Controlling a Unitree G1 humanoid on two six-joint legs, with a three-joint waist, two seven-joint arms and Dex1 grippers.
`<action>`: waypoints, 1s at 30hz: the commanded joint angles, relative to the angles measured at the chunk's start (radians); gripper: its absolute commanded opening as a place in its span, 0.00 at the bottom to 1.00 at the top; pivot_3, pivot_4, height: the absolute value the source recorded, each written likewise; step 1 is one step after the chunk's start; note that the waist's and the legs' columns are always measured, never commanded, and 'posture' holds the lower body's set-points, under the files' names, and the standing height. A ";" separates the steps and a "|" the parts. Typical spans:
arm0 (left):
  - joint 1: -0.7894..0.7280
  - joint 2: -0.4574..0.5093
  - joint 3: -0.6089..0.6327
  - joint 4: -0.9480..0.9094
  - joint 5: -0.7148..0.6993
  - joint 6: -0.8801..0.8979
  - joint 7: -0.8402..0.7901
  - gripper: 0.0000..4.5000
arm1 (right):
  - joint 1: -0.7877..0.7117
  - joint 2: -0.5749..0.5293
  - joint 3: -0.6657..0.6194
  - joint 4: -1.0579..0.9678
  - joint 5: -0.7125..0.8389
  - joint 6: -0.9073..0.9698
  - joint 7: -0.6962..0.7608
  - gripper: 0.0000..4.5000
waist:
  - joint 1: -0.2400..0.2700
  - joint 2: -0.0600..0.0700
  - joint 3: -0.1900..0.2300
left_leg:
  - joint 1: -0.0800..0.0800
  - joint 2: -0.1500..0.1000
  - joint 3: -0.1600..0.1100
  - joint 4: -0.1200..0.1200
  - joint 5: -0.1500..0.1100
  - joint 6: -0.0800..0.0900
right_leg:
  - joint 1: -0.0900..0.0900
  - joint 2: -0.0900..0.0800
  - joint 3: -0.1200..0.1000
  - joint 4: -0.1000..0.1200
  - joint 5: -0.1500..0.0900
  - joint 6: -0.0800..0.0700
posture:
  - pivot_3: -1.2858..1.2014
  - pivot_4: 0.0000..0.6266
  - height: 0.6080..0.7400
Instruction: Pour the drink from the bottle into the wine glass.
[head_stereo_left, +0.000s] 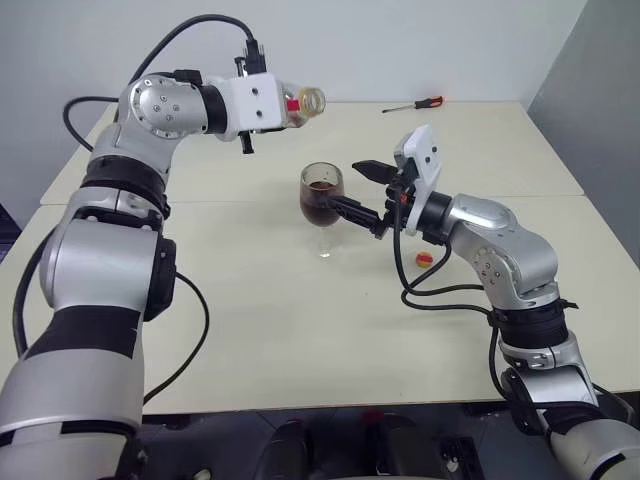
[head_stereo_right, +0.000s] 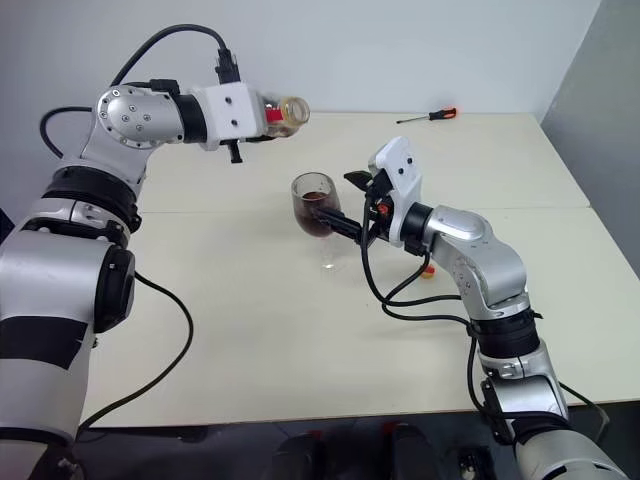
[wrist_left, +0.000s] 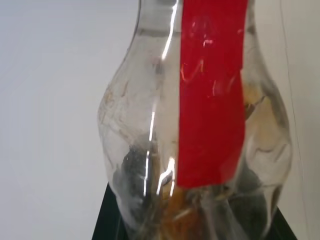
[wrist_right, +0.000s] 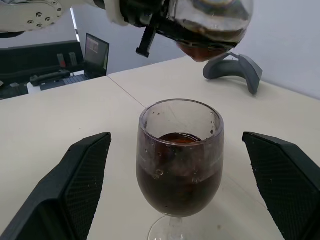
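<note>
The left gripper (head_stereo_left: 290, 105) is clamped on the bottle (head_stereo_left: 303, 102), holding it up in the air above the table (head_stereo_left: 250, 330), toward the far edge and left of centre. The bottle lies nearly on its side, its open mouth facing right and standing above and a little left of the wine glass (head_stereo_left: 322, 200). In the left wrist view the bottle's clear bulbous body carries a red label strip (wrist_left: 212, 95) and looks almost empty — only a faint brownish trace shows low between the fingers.

The wine glass stands upright on the table near its middle, just in front of the seam between the two tabletops. The drink (wrist_right: 179, 182), dark reddish-brown, fills about two-thirds of the bowl.

The right gripper (head_stereo_left: 362, 190) reaches in from the right with its two black fingers (wrist_right: 80, 185) spread wide apart — one on either side of the bowl, neither touching it in the right wrist view.

A small yellow-orange cap (head_stereo_left: 425, 261) lies on the table just beside the right arm, toward the right edge. A red-handled screwdriver (head_stereo_left: 415, 104) lies at the far edge, right of centre.
</note>
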 joint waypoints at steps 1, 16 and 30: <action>0.003 0.007 0.108 -0.074 -0.128 0.130 -0.030 0.23 | 0.017 -0.011 -0.034 -0.088 0.041 0.007 0.007 1.00 | -0.006 0.000 0.000 | 0.000 0.000 0.000 0.000 0.000 0.000 | 0.000 0.000 0.000 0.000 0.000 0.000 | 0.52 0.24 1.00; 0.560 -0.015 0.403 -0.759 -0.401 0.719 0.319 0.23 | 0.368 -0.132 -0.125 -0.455 0.244 0.022 0.071 1.00 | -0.006 0.000 -0.001 | -0.001 0.002 -0.004 0.012 0.000 0.000 | 0.001 0.000 0.003 0.009 -0.001 0.001 | 0.52 0.24 1.00; 0.915 -0.142 0.478 -0.855 -0.459 0.693 0.543 0.23 | 0.540 -0.114 -0.112 -0.551 0.189 -0.015 -0.113 1.00 | 0.029 -0.003 -0.003 | 0.000 0.000 -0.003 0.013 -0.001 0.001 | 0.005 -0.001 0.003 0.008 -0.001 0.001 | 0.52 0.24 1.00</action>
